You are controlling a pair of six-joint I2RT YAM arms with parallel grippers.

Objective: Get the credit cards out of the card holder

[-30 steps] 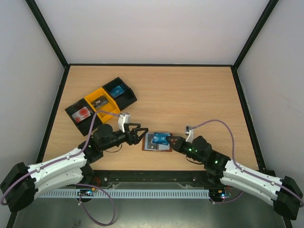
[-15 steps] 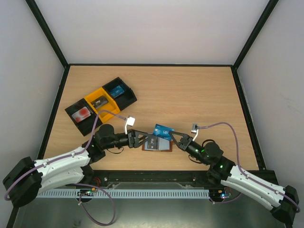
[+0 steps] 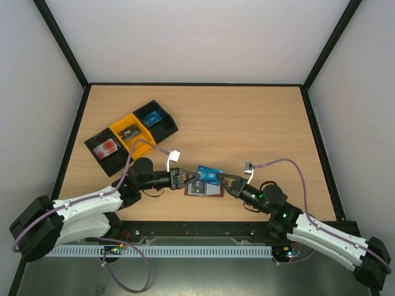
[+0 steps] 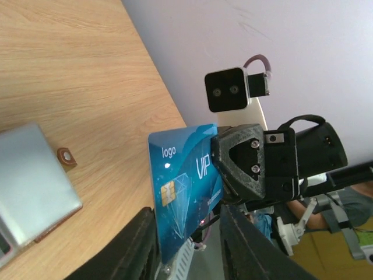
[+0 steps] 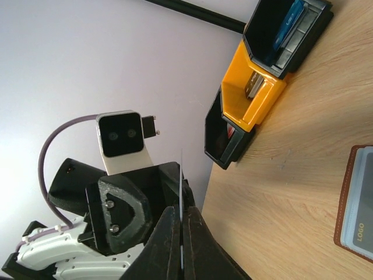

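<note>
Light wood worktop point(image 3: 259, 123) is seen, enclosed by pale walls point(image 3: 197, 37) with black frame bars point(image 3: 197, 84) along the edges. Three open trays are set touching in a diagonal row at far left: black tray point(image 3: 91, 147) nearest and leftmost, yellow tray point(image 3: 143, 143) in the middle, second black tray point(image 3: 168, 126) farthest. White slotted strip point(image 3: 197, 251) is run along the near edge.

The blue card point(image 4: 180, 186) is glossy plastic. My right claw point(image 5: 181, 236) is matt black plastic; the table point(image 4: 70, 70) is smooth, grained wood.
</note>
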